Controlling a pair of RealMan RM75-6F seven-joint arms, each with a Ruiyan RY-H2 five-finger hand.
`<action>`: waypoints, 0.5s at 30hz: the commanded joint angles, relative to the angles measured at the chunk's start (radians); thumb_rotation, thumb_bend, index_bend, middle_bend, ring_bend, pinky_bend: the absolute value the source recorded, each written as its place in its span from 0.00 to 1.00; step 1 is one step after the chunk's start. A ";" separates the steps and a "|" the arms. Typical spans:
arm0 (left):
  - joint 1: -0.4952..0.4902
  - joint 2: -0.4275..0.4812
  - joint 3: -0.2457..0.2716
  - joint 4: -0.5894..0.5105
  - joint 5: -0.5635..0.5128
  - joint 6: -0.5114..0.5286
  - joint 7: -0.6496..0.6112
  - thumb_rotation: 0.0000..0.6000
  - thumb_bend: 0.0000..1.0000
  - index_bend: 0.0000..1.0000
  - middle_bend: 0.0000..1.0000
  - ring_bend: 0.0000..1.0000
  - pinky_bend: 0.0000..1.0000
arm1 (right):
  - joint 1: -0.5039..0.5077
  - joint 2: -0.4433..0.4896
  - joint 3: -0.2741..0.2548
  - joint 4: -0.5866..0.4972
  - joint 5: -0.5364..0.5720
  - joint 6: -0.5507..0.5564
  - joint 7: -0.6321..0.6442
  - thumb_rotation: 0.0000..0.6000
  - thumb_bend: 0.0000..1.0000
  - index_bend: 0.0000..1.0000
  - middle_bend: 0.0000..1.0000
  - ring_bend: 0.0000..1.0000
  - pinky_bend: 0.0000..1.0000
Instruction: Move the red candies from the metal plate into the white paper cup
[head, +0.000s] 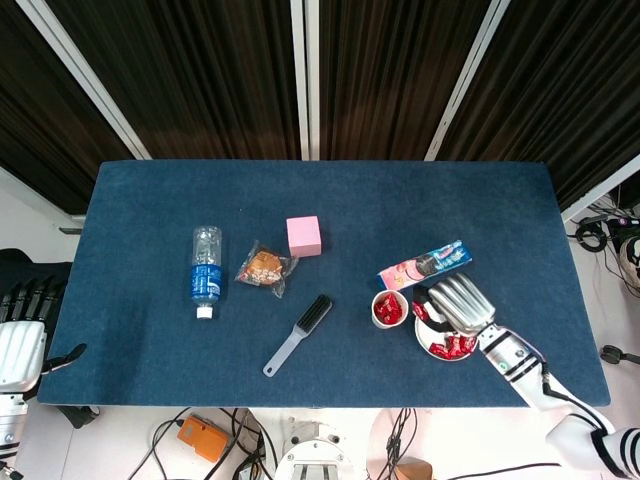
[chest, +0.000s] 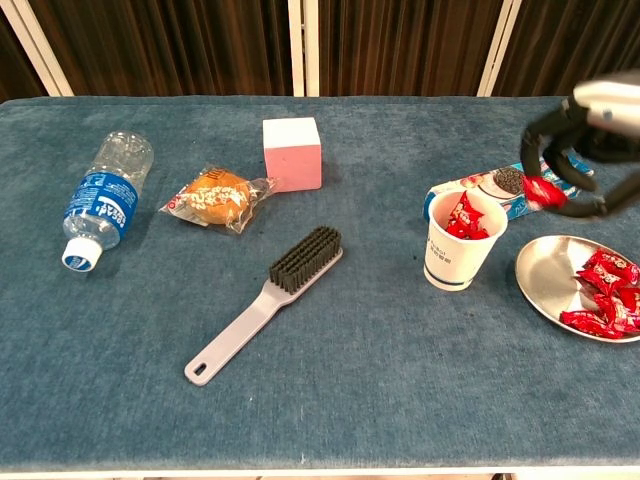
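My right hand (chest: 585, 135) hangs raised above the table and pinches one red candy (chest: 543, 192), up and to the right of the white paper cup (chest: 462, 240). The cup stands upright with several red candies inside. The metal plate (chest: 548, 270) lies right of the cup, with a few red candies (chest: 605, 295) on its right half. From the head view, the right hand (head: 457, 304) overlaps the plate's (head: 428, 345) far edge, beside the cup (head: 389, 309). My left hand (head: 20, 345) rests off the table's left edge, holding nothing, fingers apart.
A cookie box (chest: 515, 183) lies just behind the cup. A grey brush (chest: 270, 300) is mid-table, a pink block (chest: 292, 153) and a wrapped bun (chest: 215, 197) behind it. A water bottle (chest: 103, 197) lies at the left.
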 joint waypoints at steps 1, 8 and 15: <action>0.001 -0.001 -0.001 0.000 -0.002 0.001 0.001 1.00 0.00 0.10 0.06 0.00 0.00 | 0.041 0.003 0.034 -0.044 0.016 -0.039 -0.003 1.00 0.60 0.66 0.81 0.96 1.00; 0.001 -0.002 -0.001 0.004 -0.005 -0.002 0.001 1.00 0.00 0.10 0.06 0.00 0.00 | 0.095 -0.051 0.049 -0.042 0.076 -0.139 -0.078 1.00 0.60 0.62 0.81 0.96 1.00; 0.002 -0.005 -0.002 0.013 -0.011 -0.005 -0.007 1.00 0.00 0.10 0.06 0.00 0.00 | 0.107 -0.075 0.046 -0.038 0.124 -0.172 -0.117 1.00 0.58 0.56 0.81 0.96 1.00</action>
